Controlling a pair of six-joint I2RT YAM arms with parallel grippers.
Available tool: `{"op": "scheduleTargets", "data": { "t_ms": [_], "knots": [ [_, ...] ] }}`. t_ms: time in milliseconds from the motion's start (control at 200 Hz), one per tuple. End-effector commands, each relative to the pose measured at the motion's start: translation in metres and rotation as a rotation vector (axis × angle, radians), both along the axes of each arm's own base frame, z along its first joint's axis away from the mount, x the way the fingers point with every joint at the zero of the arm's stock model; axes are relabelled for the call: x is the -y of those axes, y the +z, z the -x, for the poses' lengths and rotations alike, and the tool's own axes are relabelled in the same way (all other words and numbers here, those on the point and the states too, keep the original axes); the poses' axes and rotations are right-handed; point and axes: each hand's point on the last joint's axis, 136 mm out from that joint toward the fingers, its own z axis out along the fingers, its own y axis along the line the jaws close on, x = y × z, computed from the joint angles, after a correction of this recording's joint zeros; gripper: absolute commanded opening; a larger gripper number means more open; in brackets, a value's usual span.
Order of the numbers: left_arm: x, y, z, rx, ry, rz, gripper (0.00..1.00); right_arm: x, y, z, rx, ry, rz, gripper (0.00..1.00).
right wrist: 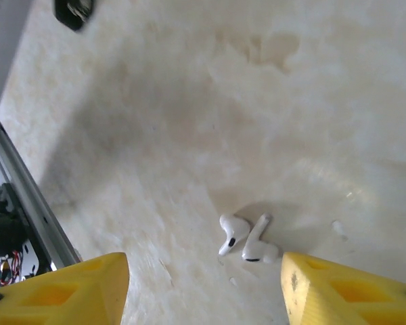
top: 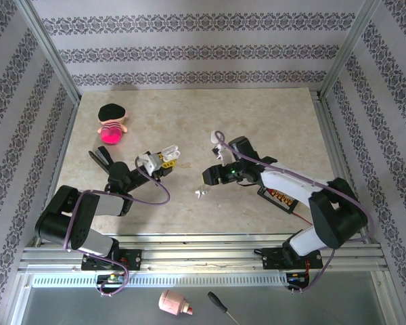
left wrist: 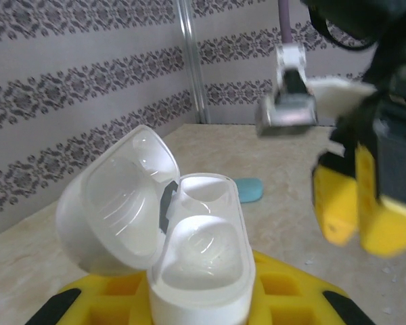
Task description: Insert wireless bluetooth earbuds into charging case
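Grips the white charging case [left wrist: 203, 250] firmly in the left gripper [left wrist: 196, 308], yellow fingers [left wrist: 108, 306] closed on its lower body, lid [left wrist: 118, 203] swung open to the left. Hangs the right gripper [right wrist: 203, 291] above the table [right wrist: 271, 95], jaws spread wide, holding and touching nothing. Frames two white wireless bluetooth earbuds [right wrist: 247, 238] between those jaws, lying side by side on the table.
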Motion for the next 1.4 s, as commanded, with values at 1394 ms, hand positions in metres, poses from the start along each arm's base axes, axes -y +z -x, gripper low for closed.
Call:
{"op": "scheduleTargets", "data": {
  "t_ms": [1394],
  "knots": [
    [-0.016,0.016,0.004,0.079,-0.006,0.019,0.01,0.001,-0.048,-0.009,-0.089,-0.117,0.301,0.47]
  ]
}}
